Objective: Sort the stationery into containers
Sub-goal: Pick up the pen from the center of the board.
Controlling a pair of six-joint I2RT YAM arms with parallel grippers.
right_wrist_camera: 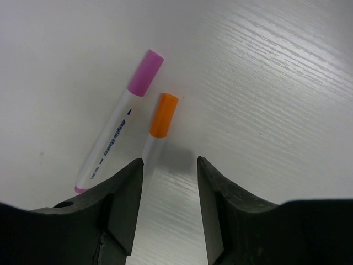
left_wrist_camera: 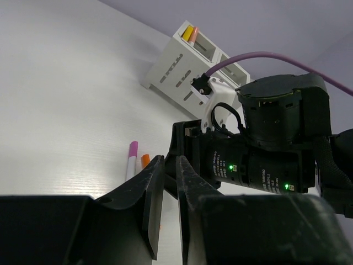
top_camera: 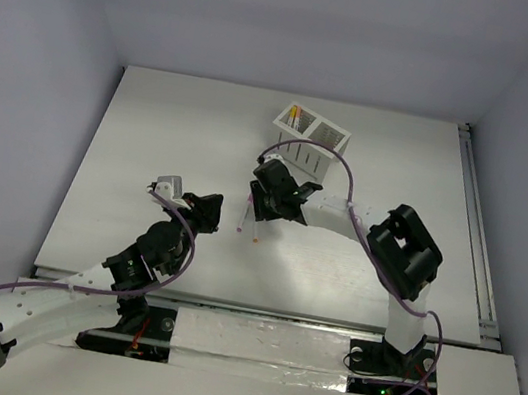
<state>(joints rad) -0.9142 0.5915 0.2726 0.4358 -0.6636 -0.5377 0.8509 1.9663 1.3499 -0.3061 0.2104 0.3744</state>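
An orange-capped pen (right_wrist_camera: 157,130) lies flat on the tabletop (right_wrist_camera: 265,83) with a pink-capped pen (right_wrist_camera: 117,131) just beside it, the two nearly parallel but apart, caps pointing the same way. In the right wrist view, the right jaws are spread and hang over the pens, holding nothing. The white barrel of the orange-capped pen runs into the gap, close against the inner side of the jaw on the left of that view, where its end is hidden. The pink-capped pen lies outside the gap, beyond that same jaw. In the overhead view the right arm (top_camera: 342,216) reaches in over the pens from the right. Farther back stands the white box (top_camera: 310,136) with slotted sides, and a yellow cap (left_wrist_camera: 187,33) and a paler orange-pink cap (left_wrist_camera: 194,35) stick up from one of its compartments. The left arm (top_camera: 132,262) points at the same spot from the other side, its left jaws pressed almost together with only a slit between them, empty, high above the table and well clear of the pens.
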